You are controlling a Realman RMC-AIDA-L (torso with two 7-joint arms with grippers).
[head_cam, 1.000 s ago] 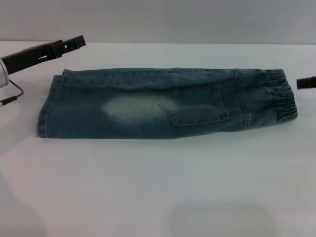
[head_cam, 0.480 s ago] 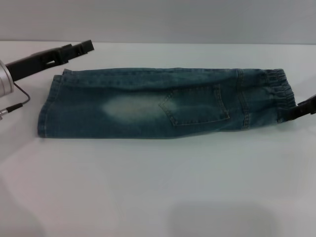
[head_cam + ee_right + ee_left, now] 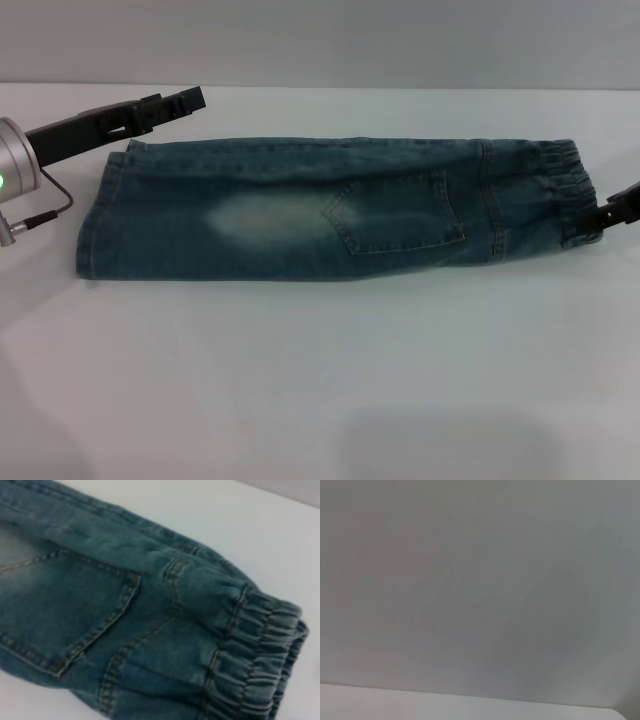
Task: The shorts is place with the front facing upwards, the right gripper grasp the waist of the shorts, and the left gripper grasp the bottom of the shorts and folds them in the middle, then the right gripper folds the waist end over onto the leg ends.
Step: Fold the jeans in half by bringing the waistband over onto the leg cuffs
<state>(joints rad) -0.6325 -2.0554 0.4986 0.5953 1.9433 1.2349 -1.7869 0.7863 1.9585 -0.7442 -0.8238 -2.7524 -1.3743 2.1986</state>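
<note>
Shorts lie already doubled lengthwise on the white bench, a back pocket showing on top, their long axis running straight across in front of the robot. The waist, puckered and gathered, points to the robot's right; the leg ends point to its left.

The right gripper sits at the near corner of that waistband, touching or just beside it; only its black tip shows in the head view, so I cannot tell whether its jaws are spread or pinching cloth. The right wrist view looks down on the elastic band and the pocket seam close by.

The left gripper hovers beyond the far edge of the shorts, near the hem corner, apart from the denim; its jaws look pressed together, holding nothing.

My judgement: the remaining fold carries the waist leftward along that axis, and the right arm is the nearer one.
</note>
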